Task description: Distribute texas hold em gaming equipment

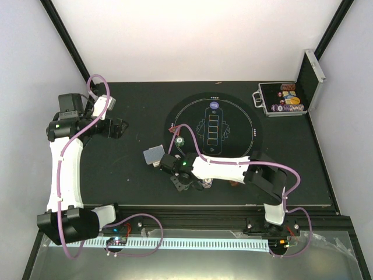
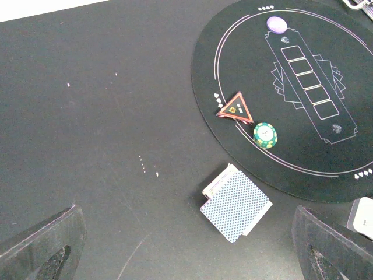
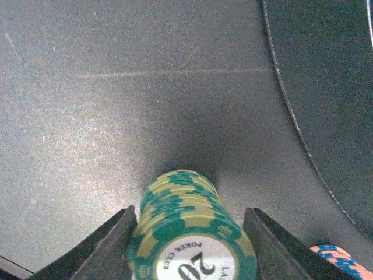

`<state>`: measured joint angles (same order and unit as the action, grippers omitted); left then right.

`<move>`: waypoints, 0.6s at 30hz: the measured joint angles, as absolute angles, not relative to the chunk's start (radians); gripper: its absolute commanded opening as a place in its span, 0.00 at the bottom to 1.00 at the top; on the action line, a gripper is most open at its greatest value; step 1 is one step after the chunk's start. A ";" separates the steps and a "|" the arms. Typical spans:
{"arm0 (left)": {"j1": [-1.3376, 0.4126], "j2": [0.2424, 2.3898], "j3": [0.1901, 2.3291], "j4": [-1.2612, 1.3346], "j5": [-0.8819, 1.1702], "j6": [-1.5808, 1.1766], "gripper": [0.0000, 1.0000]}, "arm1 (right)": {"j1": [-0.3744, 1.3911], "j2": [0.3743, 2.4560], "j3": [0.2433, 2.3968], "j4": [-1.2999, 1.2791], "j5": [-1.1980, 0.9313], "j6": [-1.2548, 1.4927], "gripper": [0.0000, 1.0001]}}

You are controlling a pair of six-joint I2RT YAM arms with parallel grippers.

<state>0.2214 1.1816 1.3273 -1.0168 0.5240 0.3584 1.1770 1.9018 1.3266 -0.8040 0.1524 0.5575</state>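
1 green chip, a red triangle and a lilac disc are already laid on the round mat; the card deck is left undealt on the tabletop beside it. a stack of green chips, just off the mat, is closely flanked by the right fingers; a grip cannot be told. the left fingers are spread wide, empty.

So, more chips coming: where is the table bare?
Bare: the stretch between the left gripper and the blue-backed card deck; also right of the round black mat, nearer than the silver case. Crowded: the mat's near-left rim, where the right gripper straddles a green chip stack.
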 measured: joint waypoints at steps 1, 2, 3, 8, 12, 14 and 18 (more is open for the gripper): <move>0.221 1.182 1.327 -1.017 0.524 0.358 0.99 | 1.177 1.902 1.329 -0.804 0.153 0.556 0.47; 0.221 1.182 1.327 -1.017 0.524 0.358 0.99 | 1.177 1.902 1.332 -0.804 0.154 0.556 0.47; 0.221 1.182 1.327 -1.017 0.524 0.358 0.99 | 1.177 1.902 1.335 -0.804 0.155 0.558 0.47; 0.221 1.182 1.327 -1.017 0.524 0.358 0.99 | 1.177 1.902 1.346 -0.809 0.155 0.556 0.49; 0.222 1.182 1.327 -1.017 0.524 0.358 0.99 | 1.177 1.902 1.351 -0.812 0.155 0.556 0.49; 0.222 1.182 1.327 -1.017 0.524 0.358 0.99 | 1.177 1.902 1.352 -0.812 0.155 0.556 0.49; 0.222 1.182 1.327 -1.017 0.524 0.358 0.99 | 1.177 1.902 1.352 -0.812 0.155 0.556 0.49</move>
